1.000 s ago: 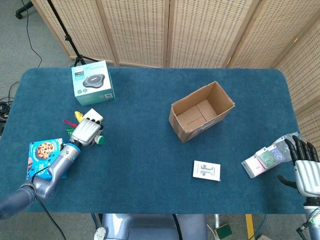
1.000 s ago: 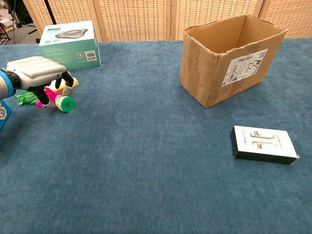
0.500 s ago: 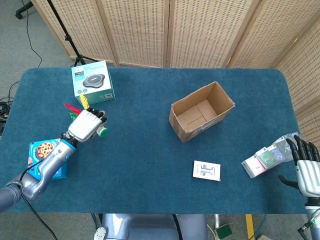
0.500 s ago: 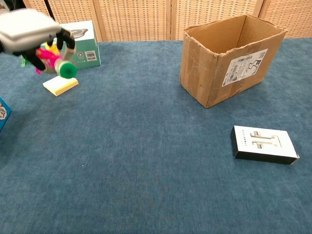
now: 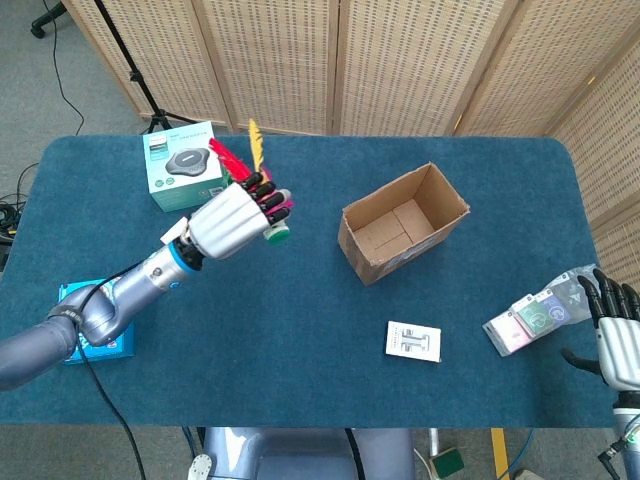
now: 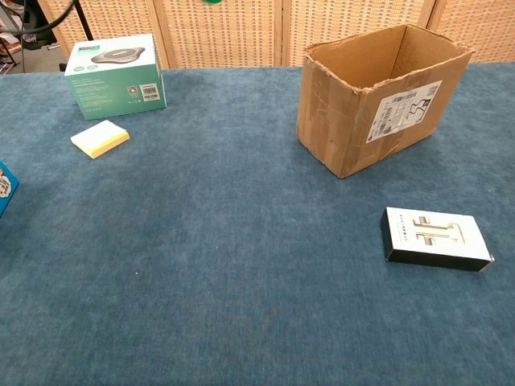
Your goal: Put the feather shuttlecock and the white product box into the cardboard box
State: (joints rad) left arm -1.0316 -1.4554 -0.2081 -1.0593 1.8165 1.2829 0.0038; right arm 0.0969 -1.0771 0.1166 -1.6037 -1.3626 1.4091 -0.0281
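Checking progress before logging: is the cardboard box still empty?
Empty as far as shown: the head view shows the cardboard box with a bare floor. The shuttlecock is in the left hand; the white product box lies on the table.

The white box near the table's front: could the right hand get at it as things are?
Probably yes. The right hand is open and empty, though a plastic packet lies between it and the white box.

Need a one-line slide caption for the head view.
Left hand carries the feather shuttlecock toward the open cardboard box; white product box waits.
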